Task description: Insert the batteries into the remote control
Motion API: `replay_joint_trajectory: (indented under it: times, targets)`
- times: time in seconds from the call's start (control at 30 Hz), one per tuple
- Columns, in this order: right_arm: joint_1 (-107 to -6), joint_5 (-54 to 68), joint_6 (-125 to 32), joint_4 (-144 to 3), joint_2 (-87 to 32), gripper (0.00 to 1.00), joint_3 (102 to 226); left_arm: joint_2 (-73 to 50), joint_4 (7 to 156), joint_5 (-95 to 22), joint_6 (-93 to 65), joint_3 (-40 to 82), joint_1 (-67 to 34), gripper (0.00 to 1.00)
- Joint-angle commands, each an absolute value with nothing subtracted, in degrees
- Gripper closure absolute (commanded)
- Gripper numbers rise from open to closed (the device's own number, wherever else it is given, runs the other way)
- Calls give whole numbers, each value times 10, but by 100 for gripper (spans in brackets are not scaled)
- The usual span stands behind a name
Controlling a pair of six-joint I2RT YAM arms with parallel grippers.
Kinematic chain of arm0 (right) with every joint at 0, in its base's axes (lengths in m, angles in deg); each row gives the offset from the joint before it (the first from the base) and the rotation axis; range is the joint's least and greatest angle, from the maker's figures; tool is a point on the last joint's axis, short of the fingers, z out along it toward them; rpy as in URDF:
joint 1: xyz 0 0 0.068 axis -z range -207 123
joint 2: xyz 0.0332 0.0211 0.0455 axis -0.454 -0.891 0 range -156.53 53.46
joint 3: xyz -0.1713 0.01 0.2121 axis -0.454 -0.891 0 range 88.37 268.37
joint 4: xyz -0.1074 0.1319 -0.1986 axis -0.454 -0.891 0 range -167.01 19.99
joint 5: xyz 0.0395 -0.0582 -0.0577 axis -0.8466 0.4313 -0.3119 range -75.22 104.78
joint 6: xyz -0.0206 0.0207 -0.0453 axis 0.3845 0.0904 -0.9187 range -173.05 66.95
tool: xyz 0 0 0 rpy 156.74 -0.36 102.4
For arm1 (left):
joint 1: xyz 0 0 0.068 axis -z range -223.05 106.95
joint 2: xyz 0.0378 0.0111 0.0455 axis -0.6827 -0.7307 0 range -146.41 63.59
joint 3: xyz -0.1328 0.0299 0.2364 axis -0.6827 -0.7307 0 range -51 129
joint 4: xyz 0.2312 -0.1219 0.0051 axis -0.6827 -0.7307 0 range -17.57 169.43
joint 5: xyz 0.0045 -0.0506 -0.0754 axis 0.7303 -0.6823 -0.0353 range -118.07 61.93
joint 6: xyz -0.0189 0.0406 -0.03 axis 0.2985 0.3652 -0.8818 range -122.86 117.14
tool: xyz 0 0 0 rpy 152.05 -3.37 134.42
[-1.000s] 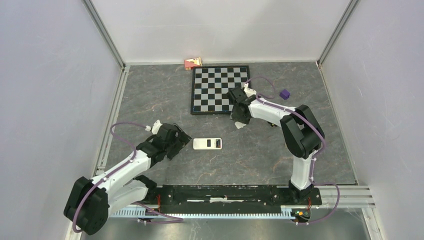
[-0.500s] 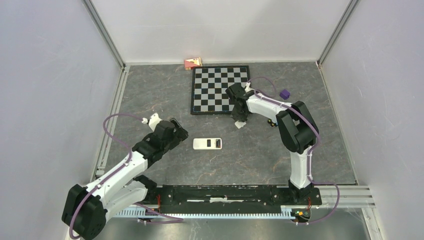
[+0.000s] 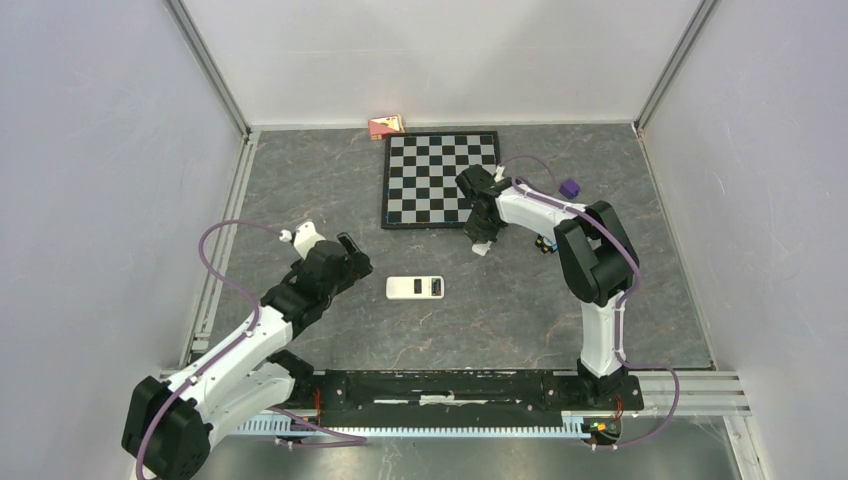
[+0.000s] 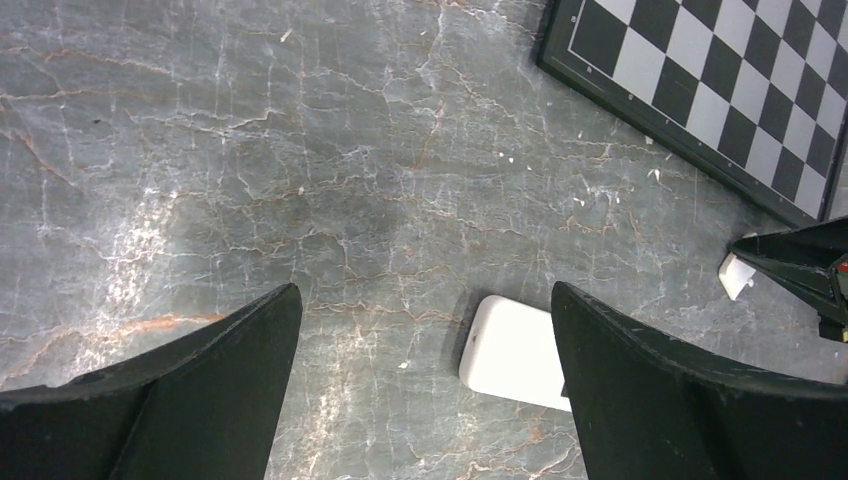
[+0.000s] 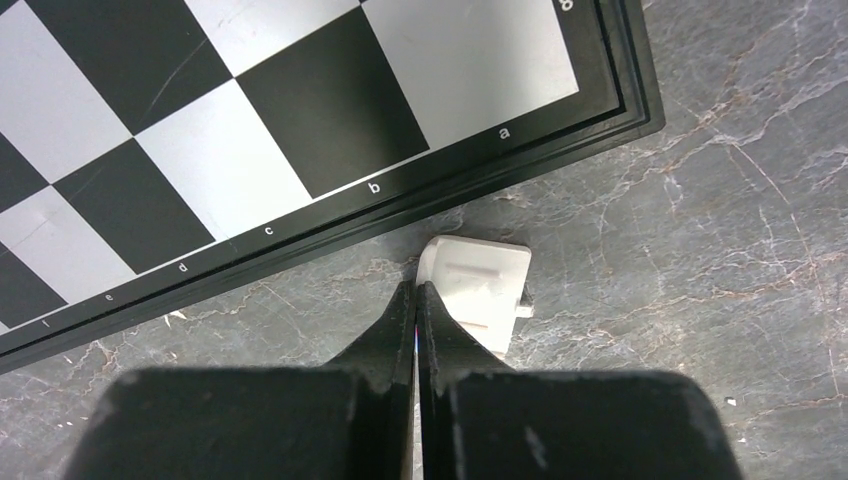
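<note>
Left pincer (image 4: 425,300) is wide open and holds nothing; both dark fingers (image 4: 200,400) hang above the grey marble-look bench (image 4: 300,150). The white remote control (image 4: 515,352) lies flat on the bench just ahead of it, between the fingers but close to the right one, which hides part of it. In the top view the same left pincer (image 3: 356,255) points at the remote control (image 3: 417,288), near it but apart. The remote's face shows a dark open slot.

Right pincer (image 5: 416,290) is fully closed, fingers pressed together. The tips sit at the left edge of a small white plastic cover (image 5: 480,285) lying flat on the bench; can't tell if they touch it. In the top view the right pincer (image 3: 484,238) is well beyond the remote, with the cover (image 3: 480,250) right at its tips.

Tiny dark objects (image 3: 541,243) lie on the bench to the right of the right pincer, beside the forearm. They are too small to tell if they are the batteries.

A chessboard (image 5: 300,130) sits just beyond the right pincer, its black frame close to the cover. A purple cube (image 3: 570,188) is farther right, off the board. A small red-orange box (image 3: 385,125) is farthest, at the back wall.
</note>
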State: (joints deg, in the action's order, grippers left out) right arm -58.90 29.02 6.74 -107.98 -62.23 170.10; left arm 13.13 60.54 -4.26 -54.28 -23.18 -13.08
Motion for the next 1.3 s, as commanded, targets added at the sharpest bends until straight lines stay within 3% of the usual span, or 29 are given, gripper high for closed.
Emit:
replay_joint_trajectory:
  times: [0.0, 0.37, 0.53, 0.77, 0.93, 1.27]
  targets:
    - [-590, 276, 36, -1117, -631, 100, 1685, 138, 649, -53, -497, -217, -130, 0]
    - [-589, 208, -81, -1029, -475, 100, 1569, 137, 765, -254, -467, -219, -132, 0]
    - [-586, 126, -142, -947, -396, 100, 1512, 132, 832, -337, -472, -225, -134, 0]
    - [-548, -54, -188, -781, -269, 100, 1417, 64, 892, -493, -619, -191, -162, 1]
    - [-514, -162, -102, -641, -174, 100, 1367, 47, 986, -562, -742, -179, -166, 3]
    - [-510, -258, 274, -234, -114, 100, 1314, 25, 1117, -611, -952, -102, -162, 1]
